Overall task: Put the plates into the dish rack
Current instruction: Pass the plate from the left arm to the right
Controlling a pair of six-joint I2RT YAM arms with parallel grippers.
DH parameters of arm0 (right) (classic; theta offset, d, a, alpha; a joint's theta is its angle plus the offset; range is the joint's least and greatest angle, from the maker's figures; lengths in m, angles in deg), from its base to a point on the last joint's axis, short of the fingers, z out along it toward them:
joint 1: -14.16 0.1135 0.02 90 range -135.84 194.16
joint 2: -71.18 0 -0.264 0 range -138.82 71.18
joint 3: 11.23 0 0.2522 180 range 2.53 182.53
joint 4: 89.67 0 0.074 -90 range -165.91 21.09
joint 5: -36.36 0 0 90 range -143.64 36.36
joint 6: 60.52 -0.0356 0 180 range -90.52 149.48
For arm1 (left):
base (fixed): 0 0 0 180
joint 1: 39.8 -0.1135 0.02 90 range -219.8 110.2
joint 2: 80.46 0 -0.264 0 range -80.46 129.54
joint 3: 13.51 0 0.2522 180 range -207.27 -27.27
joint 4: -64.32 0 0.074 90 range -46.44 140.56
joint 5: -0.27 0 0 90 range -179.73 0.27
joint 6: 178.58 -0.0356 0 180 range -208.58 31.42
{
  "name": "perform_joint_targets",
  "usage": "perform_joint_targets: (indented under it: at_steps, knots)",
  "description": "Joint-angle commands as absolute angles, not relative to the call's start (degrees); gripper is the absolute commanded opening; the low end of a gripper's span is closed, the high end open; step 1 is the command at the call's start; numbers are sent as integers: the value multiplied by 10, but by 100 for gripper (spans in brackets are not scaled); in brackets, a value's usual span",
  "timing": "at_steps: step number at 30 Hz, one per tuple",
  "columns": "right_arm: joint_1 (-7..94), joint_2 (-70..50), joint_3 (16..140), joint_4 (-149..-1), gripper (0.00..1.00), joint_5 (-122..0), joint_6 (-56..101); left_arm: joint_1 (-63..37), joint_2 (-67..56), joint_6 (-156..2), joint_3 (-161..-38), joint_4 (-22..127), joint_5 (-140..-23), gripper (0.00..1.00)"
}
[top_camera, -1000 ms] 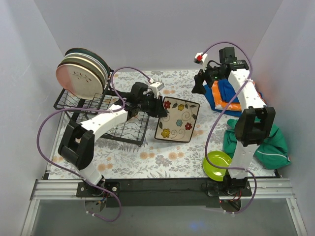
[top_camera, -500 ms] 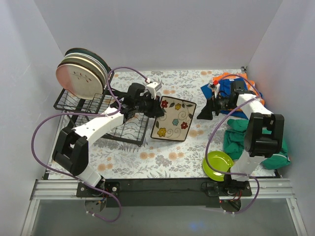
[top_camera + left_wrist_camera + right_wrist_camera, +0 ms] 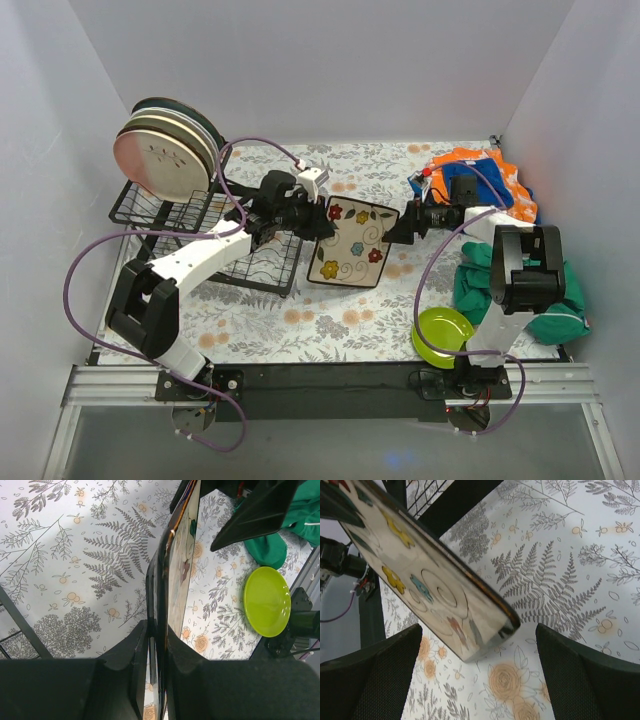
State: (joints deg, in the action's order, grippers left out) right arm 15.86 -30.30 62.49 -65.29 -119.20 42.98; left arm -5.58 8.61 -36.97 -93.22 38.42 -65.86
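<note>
1. The left tool is clamped on the left edge of a square flowered plate. The left wrist view shows the plate edge-on, with a finger pressed to each face.
2. That plate is tilted just to the right of the dish rack. Its gripped edge is raised, and we cannot tell whether its far side rests on the worktop.
3. The right tool has its jaws spread wide and holds nothing. In the right wrist view the plate's right corner sits between the two fingers, and neither touches it.
4. Several round plates stand upright and packed together at the rack's far left end. The front one is pinkish cream and darker ones are behind it, but we cannot count them reliably.
5. The rest of the rack's slots look free.
6. A lime green plate lies flat on the worktop beside the right arm's base, well apart from the rack.
7. A green cloth and an orange and blue cloth lie along the right side, outside the task.
8. We judge the job well over halfway. The stack is loaded, the flowered plate is in hand but not yet slotted, and the green plate is untouched.
</note>
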Motion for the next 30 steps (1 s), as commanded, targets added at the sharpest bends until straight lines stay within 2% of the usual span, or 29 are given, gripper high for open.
perform_joint_targets:
  at_steps: [1, 7, 11, 21, 30]
  knots:
    - [178, -309, 608, -780, 98, -1224, 351, -49, 28, -358, -933, 457, -654, 0]
    - [214, -324, 586, -891, 97, -1270, 280, -49, 22, -342, -926, 475, -660, 0]
    - [223, -336, 591, -923, 89, -1297, 245, -49, 17, -336, -921, 484, -674, 0]
    - [223, -276, 590, -942, 72, -1343, 257, -49, 7, -302, -891, 502, -724, 0]
    - [223, -280, 611, -944, 70, -1353, 219, -49, -12, -255, -855, 545, -783, 0]
